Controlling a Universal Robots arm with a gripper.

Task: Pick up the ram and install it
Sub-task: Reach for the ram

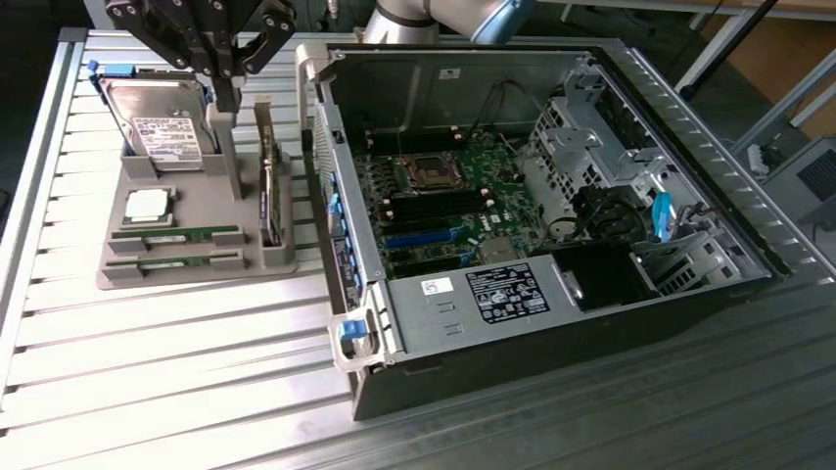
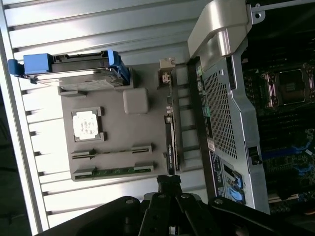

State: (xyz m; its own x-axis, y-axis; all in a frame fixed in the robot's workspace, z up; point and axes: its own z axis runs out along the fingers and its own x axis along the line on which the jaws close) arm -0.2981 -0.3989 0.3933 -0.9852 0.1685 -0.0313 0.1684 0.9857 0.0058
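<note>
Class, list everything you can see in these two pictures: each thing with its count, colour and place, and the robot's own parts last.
table: one, silver slatted metal, under everything.
tray: one, grey, on the table at the exterior view's left.
hard drive: one, silver with blue brackets, at the tray's far end.
processor chip: one, square silver, mid-tray.
memory sticks: two, green, in slots at the tray's near end.
expansion card: one, dark, standing on edge on the tray's side nearest the case.
computer case: one, black and silver, open, at the exterior view's right.
motherboard: one, green, inside the case.
arm: one, grey, behind the case.
gripper: one, black, shut, above the tray.
</note>
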